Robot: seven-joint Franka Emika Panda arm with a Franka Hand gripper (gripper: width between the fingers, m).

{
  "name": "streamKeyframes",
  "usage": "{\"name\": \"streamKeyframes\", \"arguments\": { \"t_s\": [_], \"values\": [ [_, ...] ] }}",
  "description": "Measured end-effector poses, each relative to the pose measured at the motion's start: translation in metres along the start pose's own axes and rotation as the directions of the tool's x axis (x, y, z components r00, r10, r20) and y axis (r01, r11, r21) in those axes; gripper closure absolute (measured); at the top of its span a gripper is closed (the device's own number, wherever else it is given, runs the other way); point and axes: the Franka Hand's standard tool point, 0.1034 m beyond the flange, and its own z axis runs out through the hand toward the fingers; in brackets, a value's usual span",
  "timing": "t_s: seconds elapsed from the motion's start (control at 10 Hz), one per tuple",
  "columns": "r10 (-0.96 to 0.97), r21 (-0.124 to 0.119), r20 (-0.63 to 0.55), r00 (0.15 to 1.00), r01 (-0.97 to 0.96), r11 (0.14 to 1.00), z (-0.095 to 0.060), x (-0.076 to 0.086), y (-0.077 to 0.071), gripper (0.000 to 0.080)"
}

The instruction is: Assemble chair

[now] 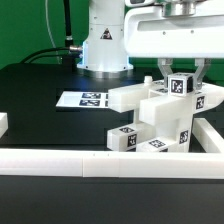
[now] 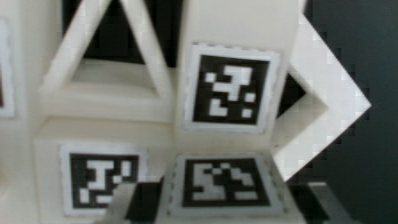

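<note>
The chair [image 1: 160, 122] is a blocky white body of joined tagged pieces, standing at the exterior view's right inside the border rail. Its top piece is a small tagged block [image 1: 180, 86]. My gripper [image 1: 183, 78] hangs straight above the chair, and its fingers [image 1: 165, 72] reach down on either side of that block. In the wrist view the gripper [image 2: 237, 205] straddles the tagged block [image 2: 222, 180]. The jaws are partly closed, gripping the block. Other tagged faces of the chair [image 2: 231, 90] fill the wrist view.
The marker board [image 1: 85, 99] lies flat on the black table left of the chair. A long plain white border rail [image 1: 90, 162] runs along the front and turns up the right side [image 1: 212, 135]. The robot base [image 1: 105, 45] stands behind.
</note>
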Motion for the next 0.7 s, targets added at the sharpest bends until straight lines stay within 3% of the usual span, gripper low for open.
{"name": "streamKeyframes", "arguments": {
  "t_s": [0.2,0.3,0.4,0.5,0.7],
  "values": [
    [0.005,-0.001,0.001,1.000,-0.005,1.000,0.0002,-0.0005,0.0000,0.0526],
    [-0.079,-0.003,0.004,0.997,0.079,0.997,-0.0002,-0.0005,0.0002,0.0345],
    [-0.155,-0.002,0.004,0.988,0.155,0.988,-0.0003,-0.0014,-0.0007,0.0345],
    [-0.276,-0.001,0.003,0.961,0.276,0.961,0.0000,-0.0009,0.0000,0.0191],
    [-0.494,-0.003,0.004,0.870,0.494,0.870,0.0005,-0.0011,0.0008,0.0162]
  ]
}}
